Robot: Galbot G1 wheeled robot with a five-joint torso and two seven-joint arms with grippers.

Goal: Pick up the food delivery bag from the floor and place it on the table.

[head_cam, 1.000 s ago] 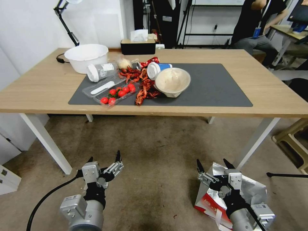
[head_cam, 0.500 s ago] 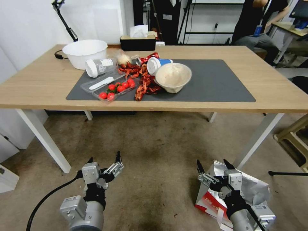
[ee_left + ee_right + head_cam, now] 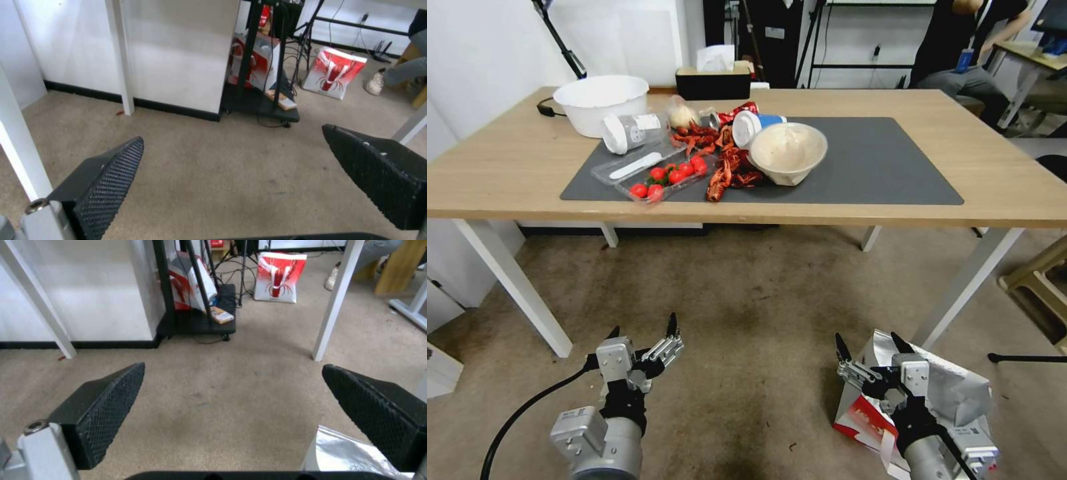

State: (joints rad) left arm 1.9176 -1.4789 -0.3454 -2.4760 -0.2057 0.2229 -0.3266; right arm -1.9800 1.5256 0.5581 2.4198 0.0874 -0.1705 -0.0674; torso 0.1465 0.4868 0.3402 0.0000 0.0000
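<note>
1. Head view showed the right pincer [image 3: 870,350] low over the carpet with its jaws spread and nothing between them; its arm covered much of the food delivery bag [image 3: 950,393].
2. That bag lay on the floor beside the white leg of the surface [image 3: 507,187], partly cut off by the picture's lower edge. Crumpled silver foil faced up and toward the surface, a red side faced the robot, and a white strap [image 3: 886,445] trailed at the near end. Its long axis could not be judged under the arm.
3. Right wrist view caught a corner of the foil [image 3: 342,453] beside one dark textured finger [image 3: 106,406], the fingers well apart.
4. The left pincer [image 3: 642,330] hung over bare carpet, likewise wide open and empty, well apart from the bag.
5. Farther off, the surface carried a dark grey mat [image 3: 874,160] with a beige bowl [image 3: 788,150], red crayfish [image 3: 727,170], a tray of tomatoes [image 3: 667,180] and a white bowl [image 3: 602,103] off the mat.
</note>
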